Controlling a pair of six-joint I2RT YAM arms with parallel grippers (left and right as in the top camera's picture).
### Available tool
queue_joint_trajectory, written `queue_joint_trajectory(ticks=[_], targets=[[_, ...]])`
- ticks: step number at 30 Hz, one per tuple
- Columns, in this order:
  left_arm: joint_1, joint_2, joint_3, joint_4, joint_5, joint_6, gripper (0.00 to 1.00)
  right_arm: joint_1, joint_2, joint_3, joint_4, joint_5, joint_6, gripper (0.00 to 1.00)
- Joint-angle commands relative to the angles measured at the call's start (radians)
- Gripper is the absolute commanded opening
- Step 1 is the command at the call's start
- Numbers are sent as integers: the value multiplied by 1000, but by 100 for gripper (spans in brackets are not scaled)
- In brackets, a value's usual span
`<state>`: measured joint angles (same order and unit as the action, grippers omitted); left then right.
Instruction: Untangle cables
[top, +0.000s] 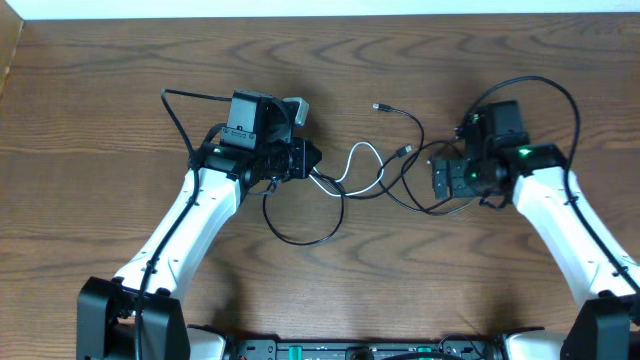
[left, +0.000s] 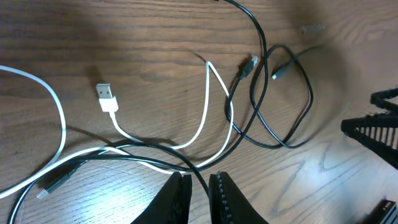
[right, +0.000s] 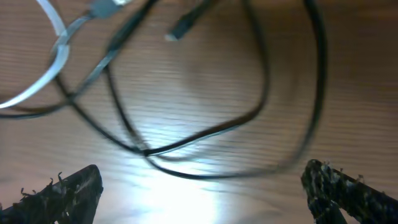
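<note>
**Cables strung between the two arms on the wooden desk**

The cables (top: 383, 180) lie crossed, running left to right between the arms. The left fingers (left: 196, 193) are closed to a slit, empty above a black strand at the tangle's left end. The right fingers (right: 199, 177) gape wide and hold nothing, with a black loop just ahead. The desk (top: 120, 60) around is bare.

No text, label, brand, number or sign could be read in any of the three views.
</note>
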<state>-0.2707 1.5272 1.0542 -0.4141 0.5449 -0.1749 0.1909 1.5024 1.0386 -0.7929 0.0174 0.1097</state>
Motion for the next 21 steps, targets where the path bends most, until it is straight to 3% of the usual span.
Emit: queue_joint_trajectory(ticks=[1,4,8,15,21], targets=[[-4,-2,-10,-1,10,30,17,60,-19,9,12,233,24,99],[-4,-2,-10,-2,21,47,17,105,-19,10,55,267,-2,99],[-4,-2,-10,-5,21,47,17,147,-19,10,101,162,-43,99],[-9,-2,-10,-4,29,74,17,154,-8,9,109,-3,24,99],[-40,2,-10,-4,53,224,30,146,-3,8,98,34,107,99]])
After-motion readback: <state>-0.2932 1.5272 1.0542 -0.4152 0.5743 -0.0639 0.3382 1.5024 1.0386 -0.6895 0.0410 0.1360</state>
